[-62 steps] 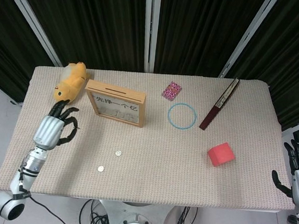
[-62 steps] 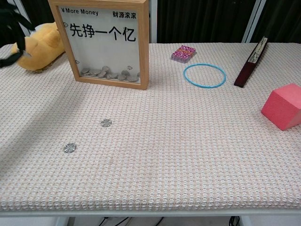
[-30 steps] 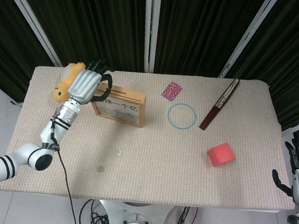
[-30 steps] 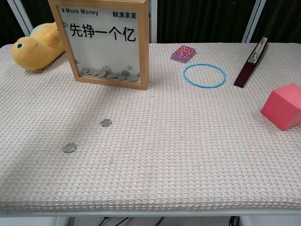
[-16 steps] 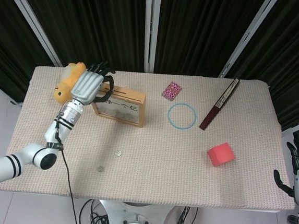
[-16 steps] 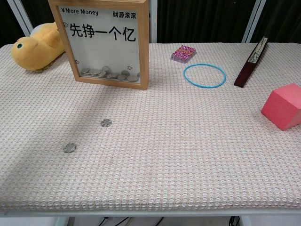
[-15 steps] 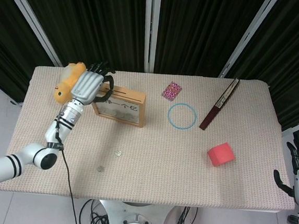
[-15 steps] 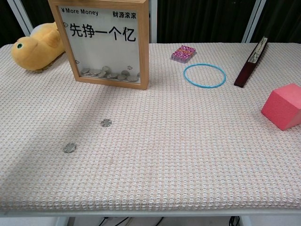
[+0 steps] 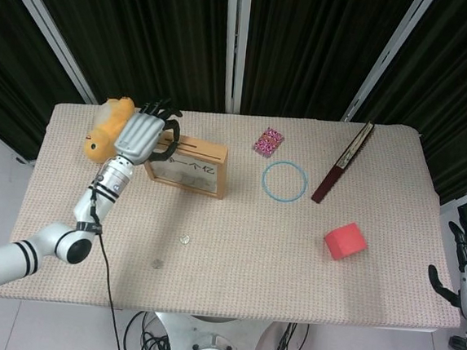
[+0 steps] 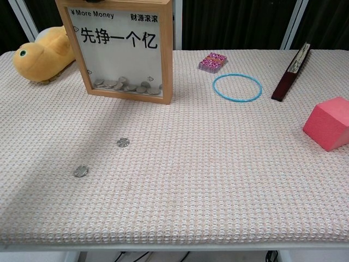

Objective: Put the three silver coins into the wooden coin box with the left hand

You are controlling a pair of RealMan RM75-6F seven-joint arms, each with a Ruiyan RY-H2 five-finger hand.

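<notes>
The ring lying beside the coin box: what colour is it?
Light blue; the ring shows best in the chest view.

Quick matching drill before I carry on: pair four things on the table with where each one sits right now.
Things:
1. left hand
2. blue ring
3. pink cube
4. two loose coins

Places:
A. on the mat in front of the wooden coin box
B. over the top left end of the coin box
C. between the coin box and the dark folded fan
D. right part of the mat, toward the front edge

Pairs: 1-B, 2-C, 3-D, 4-A
</notes>
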